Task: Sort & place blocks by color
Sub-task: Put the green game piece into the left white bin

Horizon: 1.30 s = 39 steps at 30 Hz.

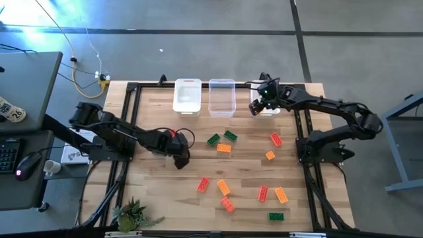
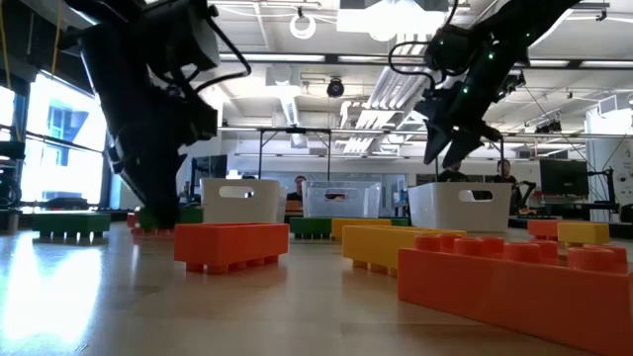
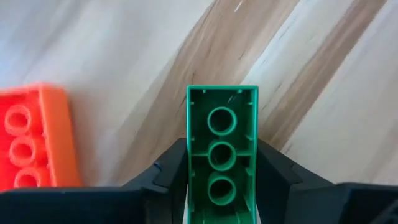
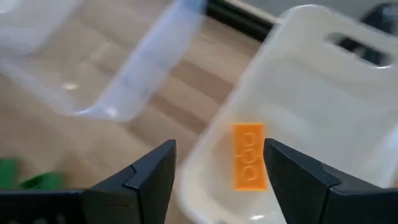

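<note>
My left gripper (image 1: 180, 160) (image 3: 222, 149) is low over the table's left-middle, shut on a green block (image 3: 222, 143) whose hollow underside faces the wrist camera. An orange-red block (image 3: 31, 140) lies on the wood beside it. My right gripper (image 1: 258, 106) (image 4: 219, 149) hangs open over the right white bin (image 4: 323, 81). One orange block (image 4: 249, 155) lies inside that bin. Several green, red and orange blocks (image 1: 224, 148) are scattered flat across the middle and near part of the table. In the high view the left gripper hides its green block. My left gripper pinches the green block between its two fingers, one on each long side wall (image 3: 192, 158), at the end of the block nearest the wrist. The rest of the block sticks out ahead of the fingertips. Whether it touches the table I cannot tell.
Three bins stand in a row at the far edge: white (image 1: 187, 96), clear (image 1: 222, 97), and the white one under my right gripper. Black frame rails (image 1: 125, 125) run along both sides of the table. A small plant (image 1: 132, 213) sits at the near left corner.
</note>
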Available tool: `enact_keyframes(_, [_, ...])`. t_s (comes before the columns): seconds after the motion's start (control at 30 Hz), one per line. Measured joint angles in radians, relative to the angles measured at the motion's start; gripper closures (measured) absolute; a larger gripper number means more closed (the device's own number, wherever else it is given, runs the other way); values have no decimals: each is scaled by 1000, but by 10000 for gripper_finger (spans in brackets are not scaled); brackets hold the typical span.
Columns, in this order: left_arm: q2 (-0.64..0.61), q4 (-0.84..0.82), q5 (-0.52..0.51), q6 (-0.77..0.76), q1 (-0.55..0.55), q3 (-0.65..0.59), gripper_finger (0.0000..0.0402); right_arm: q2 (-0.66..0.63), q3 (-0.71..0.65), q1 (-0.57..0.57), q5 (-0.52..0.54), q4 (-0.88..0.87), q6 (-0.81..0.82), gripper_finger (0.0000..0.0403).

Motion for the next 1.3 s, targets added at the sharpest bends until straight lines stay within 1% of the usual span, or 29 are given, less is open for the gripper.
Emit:
enact_keyframes(0.13, [-55, -3, -23, 43, 1, 33, 291, -30, 0, 51, -70, 9, 28, 173])
enact_keyframes(0.27, [-114, -7, -67, 113, 27, 74, 291, -43, 0, 126, -90, 21, 67, 173])
enact_keyframes(0.33, [-146, -6, -86, 153, 52, 92, 291, -43, 0, 164, -91, 24, 80, 173])
enact_keyframes(0.47, [-192, -8, -88, 222, 118, 118, 291, -43, 0, 239, -90, 23, 110, 173])
enact_keyframes(0.6, [-220, -3, -104, 300, 196, 137, 291, -43, 0, 311, -89, 24, 159, 173])
enact_keyframes(0.77, [-222, -3, -104, 374, 311, 152, 291, -43, 0, 387, -89, 27, 226, 173])
enact_keyframes(0.97, [-218, 0, -70, 433, 454, 153, 291, -43, 0, 468, -80, 23, 315, 173])
enact_keyframes(1.17, [-218, 5, -60, 458, 563, 153, 291, -43, 0, 549, -12, 18, 395, 173])
enact_keyframes(1.3, [-216, 23, -13, 469, 614, 153, 291, -43, 0, 600, 20, 18, 444, 173])
